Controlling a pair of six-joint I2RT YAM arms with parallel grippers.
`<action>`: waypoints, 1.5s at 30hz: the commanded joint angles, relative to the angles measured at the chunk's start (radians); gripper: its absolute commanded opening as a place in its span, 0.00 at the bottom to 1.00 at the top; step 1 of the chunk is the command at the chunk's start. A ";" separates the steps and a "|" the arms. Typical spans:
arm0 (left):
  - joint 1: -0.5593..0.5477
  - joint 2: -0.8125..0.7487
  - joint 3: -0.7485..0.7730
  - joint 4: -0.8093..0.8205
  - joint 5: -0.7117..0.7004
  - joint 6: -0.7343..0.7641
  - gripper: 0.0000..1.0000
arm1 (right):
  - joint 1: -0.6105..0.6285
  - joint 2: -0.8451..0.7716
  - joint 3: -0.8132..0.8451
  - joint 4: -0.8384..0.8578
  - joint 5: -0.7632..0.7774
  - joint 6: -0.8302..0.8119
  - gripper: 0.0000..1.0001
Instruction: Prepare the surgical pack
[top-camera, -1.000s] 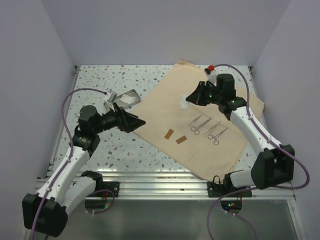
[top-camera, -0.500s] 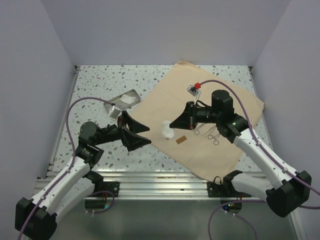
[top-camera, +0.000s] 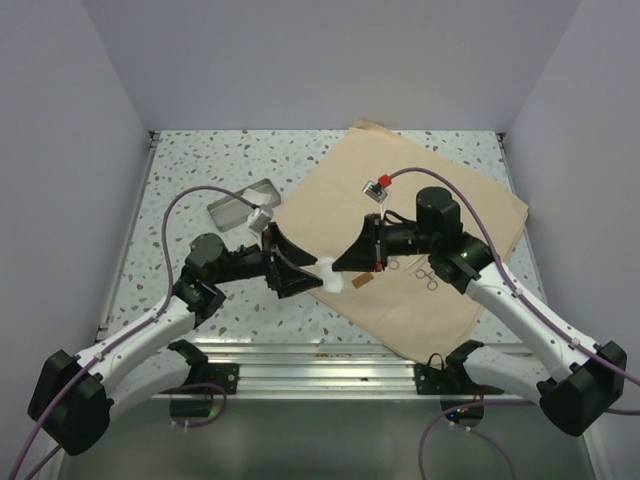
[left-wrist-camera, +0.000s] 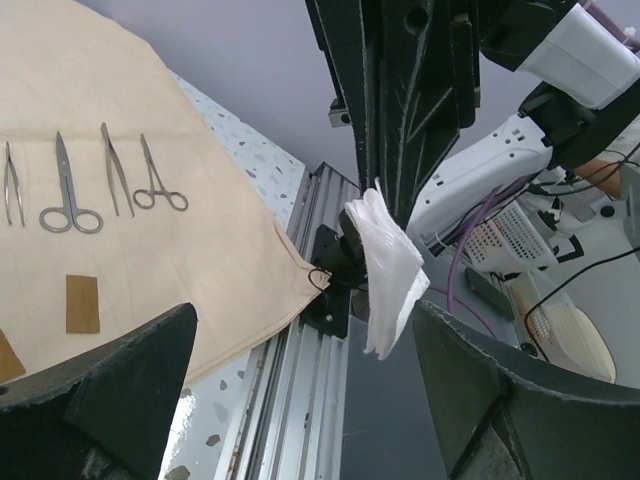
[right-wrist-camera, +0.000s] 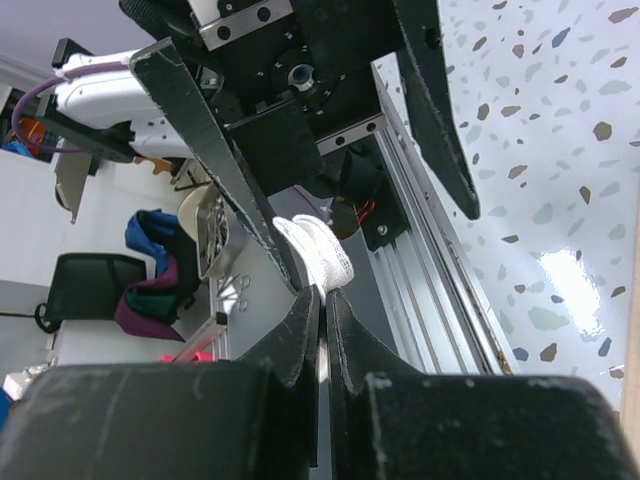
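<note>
The surgical pack's tan cloth sheet (top-camera: 440, 215) lies flat at the centre right, with several silver instruments (top-camera: 425, 272) and two brown strips (top-camera: 362, 281) on it. The steel tray (top-camera: 240, 202) stands apart on the table, left of the sheet. My right gripper (top-camera: 340, 266) (right-wrist-camera: 323, 308) is shut on a folded white gauze pad (top-camera: 328, 277) (right-wrist-camera: 318, 255), held in the air over the sheet's left edge. My left gripper (top-camera: 308, 273) (left-wrist-camera: 310, 400) is wide open and faces it. Its fingers (right-wrist-camera: 215, 160) stand on either side of the gauze pad (left-wrist-camera: 385, 265) without touching it.
The aluminium rail (top-camera: 320, 355) runs along the near edge of the speckled table (top-camera: 200, 160). White walls close in the left, back and right sides. The sheet's near corner (left-wrist-camera: 300, 275) hangs at the rail.
My right gripper carried the gauze from the far part of the sheet toward its left edge. The left arm swung right from the tray, and its open jaws now flank the gauze.
</note>
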 joint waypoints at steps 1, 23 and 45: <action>-0.008 0.035 0.045 0.116 0.004 0.003 0.92 | 0.010 0.010 0.014 0.019 -0.035 -0.003 0.00; -0.009 0.170 0.036 0.327 0.167 -0.146 0.50 | 0.019 0.057 0.043 0.003 -0.038 -0.052 0.00; 0.343 0.146 0.089 0.017 -0.084 -0.271 0.00 | -0.040 -0.007 0.221 -0.504 0.781 -0.290 0.77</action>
